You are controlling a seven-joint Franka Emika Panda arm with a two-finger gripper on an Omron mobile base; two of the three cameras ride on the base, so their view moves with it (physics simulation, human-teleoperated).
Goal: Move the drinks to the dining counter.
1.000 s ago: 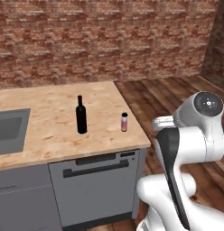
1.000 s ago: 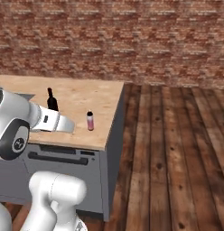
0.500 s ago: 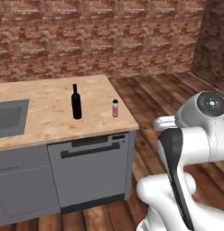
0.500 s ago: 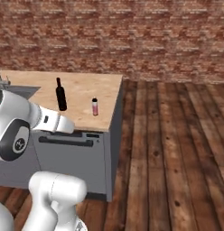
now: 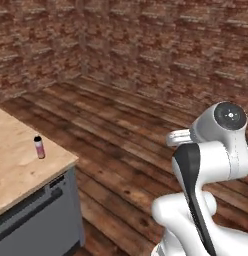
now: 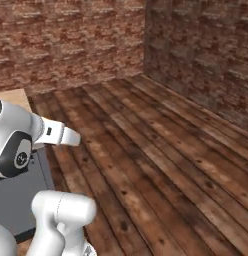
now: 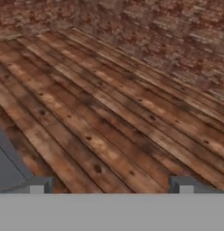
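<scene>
A small pink bottle with a dark cap stands upright near the corner of the dining counter, a light wood top on a grey base at the far left of the left base view. A sliver of that wood top also shows at the left edge of the right base view. My gripper is open, its two dark fingertips spread wide with nothing between them. It hangs over bare wooden floor, well away from the counter and the bottle.
Dark plank floor stretches ahead to brick walls that meet in a corner. A grey appliance front sits under the counter top. The grey counter base edges into the hand view at lower left.
The whole picture has swung right, so the cameras moved with the base. The black bottle and the sink have left the frame, and the pink bottle sits far left. The gripper stays open.
</scene>
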